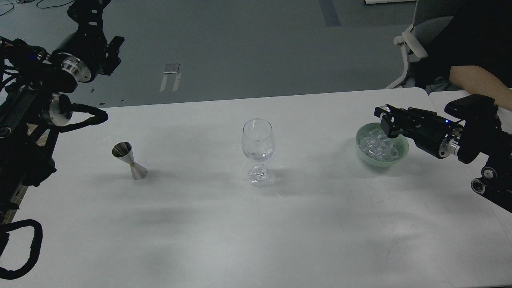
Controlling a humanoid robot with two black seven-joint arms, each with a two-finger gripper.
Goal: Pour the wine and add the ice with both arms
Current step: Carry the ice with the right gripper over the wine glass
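From the head view, the right gripper (385, 114) hovers over the pale green bowl (403, 153) of ice (376, 146), apparently clamped on one cube. The left gripper (114, 52) is raised off-table, its jaws unreadable. The wine glass (258, 151) stands mid-table, the steel jigger (130, 161) to its left.

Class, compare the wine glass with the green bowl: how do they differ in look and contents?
The wine glass is clear, tall and stemmed; the green bowl is opaque, low and wide. The bowl holds many ice cubes; the glass looks nearly empty. Both stand upright on the white table.
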